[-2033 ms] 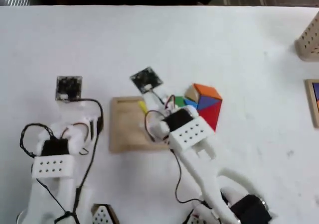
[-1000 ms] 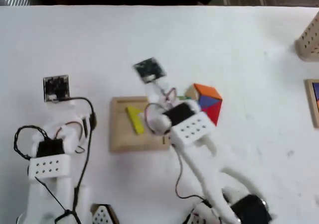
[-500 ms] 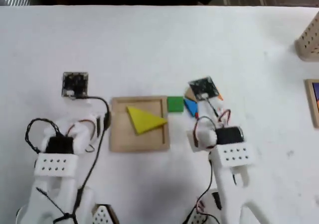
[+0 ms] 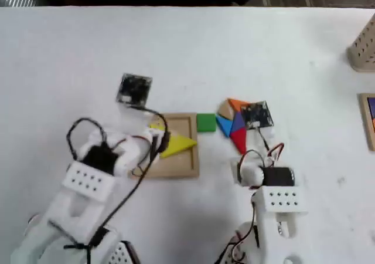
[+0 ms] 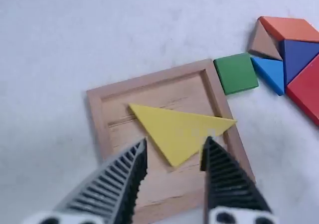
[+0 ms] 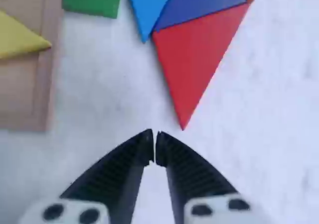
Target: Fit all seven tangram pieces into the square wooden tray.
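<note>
At the centre of the high view, on the white table (image 4: 176, 53), sits the square wooden tray (image 4: 183, 165), with a yellow triangle (image 4: 177, 144) inside it. One tip of that triangle lies over the tray's right rim, so the piece is not seated flat. The left gripper (image 5: 174, 147) hangs over the tray with its fingers apart, one on either side of the triangle's near corner; contact with the piece cannot be confirmed. A green square (image 4: 205, 122) lies outside the tray, just beside its upper right corner. Right of the green square the remaining pieces lie bunched together on the table: a tan triangle (image 4: 225, 108), an orange piece (image 4: 237, 104), a light blue triangle (image 4: 224, 125), a dark blue triangle (image 4: 237, 120) and a red triangle (image 4: 239, 138), each touching its neighbour. The right gripper (image 6: 153, 147) is over bare table with its fingers together and holding nothing, just short of the red triangle's pointed tip. The right arm stands in the lower right of the frame, and the left arm enters from the lower left.
</note>
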